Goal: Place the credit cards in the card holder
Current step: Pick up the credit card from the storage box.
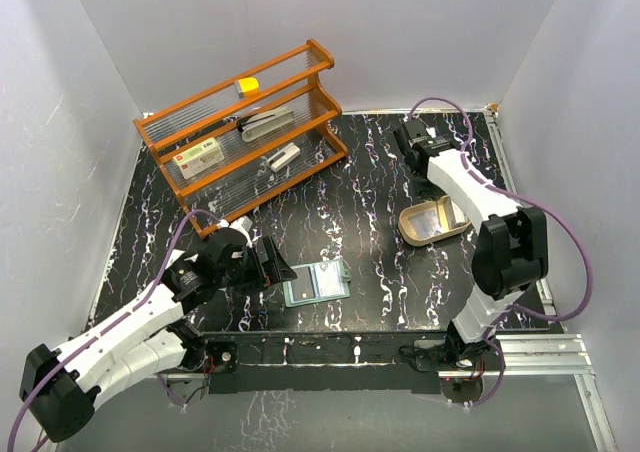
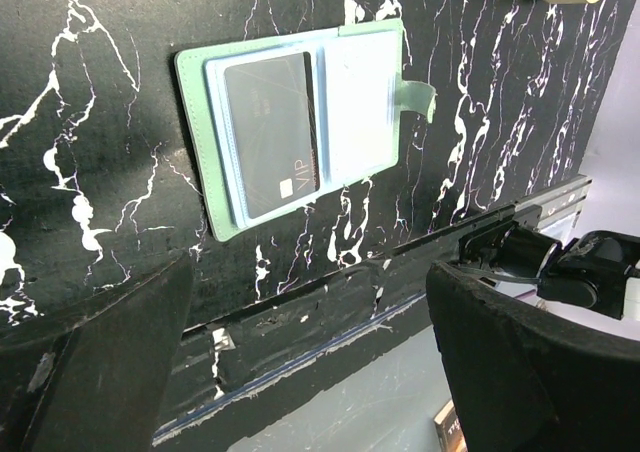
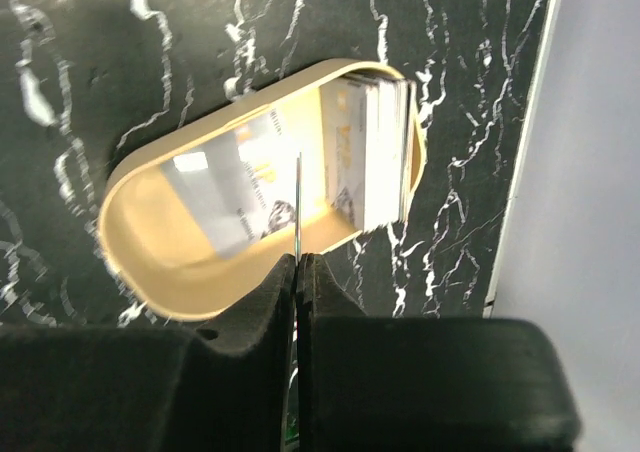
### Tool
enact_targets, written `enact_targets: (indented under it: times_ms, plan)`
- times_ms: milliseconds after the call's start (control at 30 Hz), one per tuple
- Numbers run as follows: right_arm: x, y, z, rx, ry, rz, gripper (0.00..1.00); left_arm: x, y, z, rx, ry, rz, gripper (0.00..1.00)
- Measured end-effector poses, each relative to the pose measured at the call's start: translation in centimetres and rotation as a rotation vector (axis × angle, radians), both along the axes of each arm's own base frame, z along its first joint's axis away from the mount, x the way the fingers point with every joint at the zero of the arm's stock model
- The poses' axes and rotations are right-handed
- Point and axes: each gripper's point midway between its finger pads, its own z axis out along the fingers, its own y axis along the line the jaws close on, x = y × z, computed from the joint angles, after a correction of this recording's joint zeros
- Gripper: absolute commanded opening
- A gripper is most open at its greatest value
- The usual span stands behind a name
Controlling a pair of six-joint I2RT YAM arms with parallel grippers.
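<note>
Bright, even light fell from above in the overhead view, shadows soft. The dark tabletop point(image 2: 90, 172) dimmed toward the left wrist view's near edge, where the fingers point(image 2: 100, 372) were blurred. The tan tray point(image 3: 160, 282) glared yellow-white, washing out its contents.

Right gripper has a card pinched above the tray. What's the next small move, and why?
Probably carry the right gripper toward the open card holder: it is shut on a thin card above the tan tray, and the holder's clasp-side pocket looks empty, the other holding a dark card.
</note>
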Motion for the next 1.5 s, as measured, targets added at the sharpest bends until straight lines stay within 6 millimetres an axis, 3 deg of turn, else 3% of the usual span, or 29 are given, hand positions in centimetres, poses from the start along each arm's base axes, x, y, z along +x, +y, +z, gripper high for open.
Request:
enact_targets:
  times_ms: [233,567,800,933,1200,1500]
  plan:
    - [-2.2,4.8,3.5,0.188,-0.066,0.102,0.0,-0.3,0.0,-0.1,-0.009,0.03,0.021,0.98]
    - [-6.2,13.8,9.7,0.717,-0.185,0.321,0.0,0.2,-1.7,3.5,-0.168,-0.044,0.008,0.73]
    - [-10.6,20.8,9.6,1.188,-0.106,0.416,0.0,1.3,-4.2,6.7,-0.289,-0.09,-0.037,0.66]
    - [-12.6,23.3,10.0,1.357,-0.042,0.441,0.0,2.1,-5.9,8.4,-0.344,-0.109,-0.081,0.65]
    - [-14.4,25.5,13.4,1.546,-0.037,0.549,0.0,3.0,-7.9,9.9,-0.438,-0.125,-0.108,0.56]
    - [-15.5,25.8,12.2,1.614,0.035,0.517,0.0,3.7,-9.8,12.0,-0.567,-0.133,-0.137,0.26]
